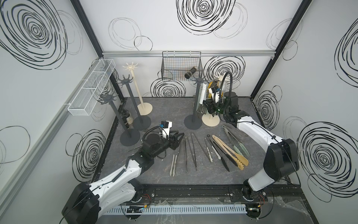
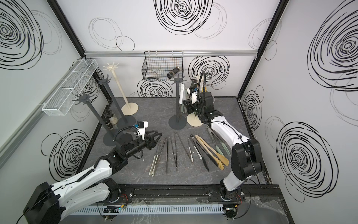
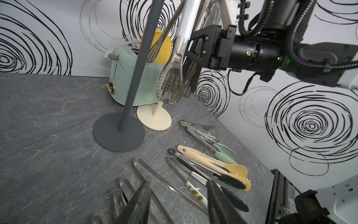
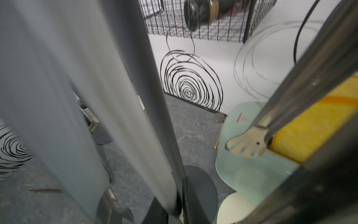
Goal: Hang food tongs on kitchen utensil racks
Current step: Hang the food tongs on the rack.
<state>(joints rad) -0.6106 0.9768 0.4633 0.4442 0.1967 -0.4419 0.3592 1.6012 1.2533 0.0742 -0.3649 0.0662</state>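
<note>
Status: left end effector (image 1: 181, 138) is spread with nothing between the fingers, held well above the table near the hinge ends of the slim food tongs (image 3: 232, 182) fanned across the lower centre in both top views. That row includes a wide beige wooden pair (image 1: 229, 150) and a pale green-tipped pair (image 3: 224, 153).

Right end effector (image 1: 208, 107) is raised right of centre, in among tongs already hanging between the tall dark grey pole rack (image 3: 135, 77) and the cream pole rack (image 3: 155, 118). A perforated steel pair (image 3: 170, 85) dangles there. Can't tell whether it's pinching anything; the wrist view is mostly blur.

The second cream rack (image 1: 137, 87) and two other dark grey racks (image 1: 132, 102), upper left, are bare.

Handling, my read:
- Tongs are light and stiff, with springy arms.
- Bare steel is likely slick; silicone tips should grip better.
- Slim ones lie flat, so there's little to get under.
- Pinch both arms together just below the hinge, leaving the loop free for a hook.
- Hung pairs will swing if nudged.

Worktop (image 1: 153, 174) is dark grey stone-look, flat and hard. The walls (image 1: 174, 29) are white with black scribble swirls, and the booth is tight. A black wire basket (image 1: 181, 66) sits top centre, a white mesh tray (image 1: 91, 87) at left, and a mint-green toaster (image 3: 120, 77) behind the racks.
</note>
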